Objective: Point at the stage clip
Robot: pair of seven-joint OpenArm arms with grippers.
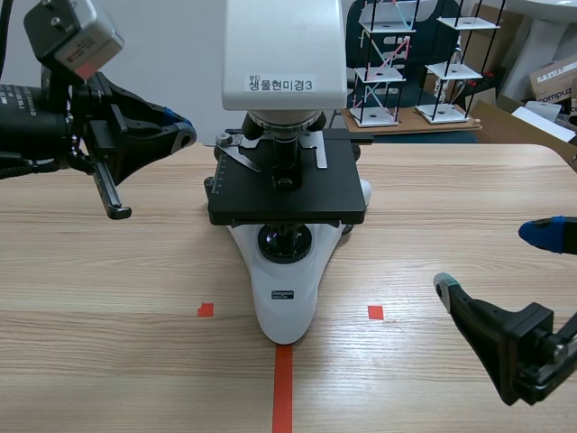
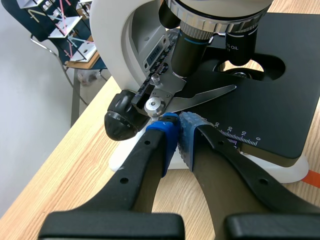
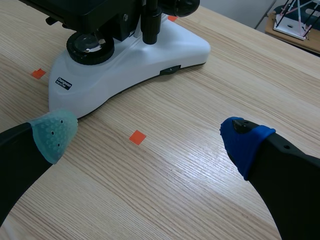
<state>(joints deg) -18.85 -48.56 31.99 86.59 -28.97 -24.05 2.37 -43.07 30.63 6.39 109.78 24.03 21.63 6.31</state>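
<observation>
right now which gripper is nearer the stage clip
Left. The left gripper, shut, has its tips right at the pivot end of the stage clip. The right gripper is open, well above the table beside the microscope, well away from the clip.

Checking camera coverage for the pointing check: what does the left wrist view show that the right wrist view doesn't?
Left wrist only: the left gripper, fingers shut, its tip close to the pivot end of the silver stage clip. It also shows the objectives and the stage scale.
Right wrist only: the right gripper, open above the table, plus the light lens and the base label.
Both: the microscope's white base and the wooden table.
</observation>
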